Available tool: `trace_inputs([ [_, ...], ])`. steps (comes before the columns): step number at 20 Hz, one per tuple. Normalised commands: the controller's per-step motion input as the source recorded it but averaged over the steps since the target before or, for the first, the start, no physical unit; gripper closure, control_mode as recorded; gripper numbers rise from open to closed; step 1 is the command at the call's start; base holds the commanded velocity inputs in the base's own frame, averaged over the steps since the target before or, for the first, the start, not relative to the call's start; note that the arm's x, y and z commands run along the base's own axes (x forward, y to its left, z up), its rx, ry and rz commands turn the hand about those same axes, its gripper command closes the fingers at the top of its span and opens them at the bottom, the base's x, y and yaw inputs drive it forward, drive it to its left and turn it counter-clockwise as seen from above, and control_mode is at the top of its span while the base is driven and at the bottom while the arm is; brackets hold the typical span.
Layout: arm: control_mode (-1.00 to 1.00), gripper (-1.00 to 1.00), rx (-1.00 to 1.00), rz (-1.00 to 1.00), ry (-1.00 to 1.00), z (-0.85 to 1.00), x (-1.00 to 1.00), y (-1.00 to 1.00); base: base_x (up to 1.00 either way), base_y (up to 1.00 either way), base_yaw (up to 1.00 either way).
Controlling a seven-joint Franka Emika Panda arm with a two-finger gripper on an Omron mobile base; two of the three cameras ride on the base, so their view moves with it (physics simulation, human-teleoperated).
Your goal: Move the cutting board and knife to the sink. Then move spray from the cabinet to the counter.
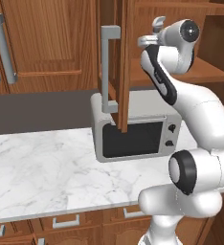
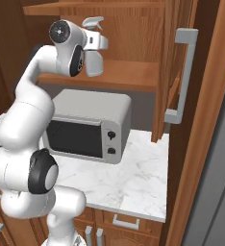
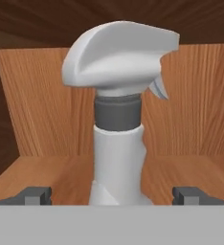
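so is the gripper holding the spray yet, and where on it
Nothing is held yet. The gripper is open, its fingertips apart on either side of the spray at its middle.

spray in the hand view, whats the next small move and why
Probably close the gripper on the spray. It stands upright on the cabinet shelf, centred between the two open fingertips, which flank its middle without touching. Then lift it out toward the counter.
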Motion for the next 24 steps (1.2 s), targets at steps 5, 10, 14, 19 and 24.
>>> trace_inputs([
  [5,-1.00,-1.00,0.00,0.00,0.00,0.00,0.30,0.00,0.00,0.00,0.00],
  [10,-1.00,-1.00,0.00,0.00,0.00,0.00,0.23,0.00,0.00,0.00,0.00],
  [14,-1.00,-1.00,0.00,0.00,0.00,0.00,0.19,0.00,0.00,0.00,0.00],
  [19,-1.00,-1.00,0.00,0.00,0.00,0.00,0.20,0.00,0.00,0.00,0.00],
  [24,-1.00,1.00,0.00,0.00,0.00,0.00,0.14,0.00,0.00,0.00,0.00],
])
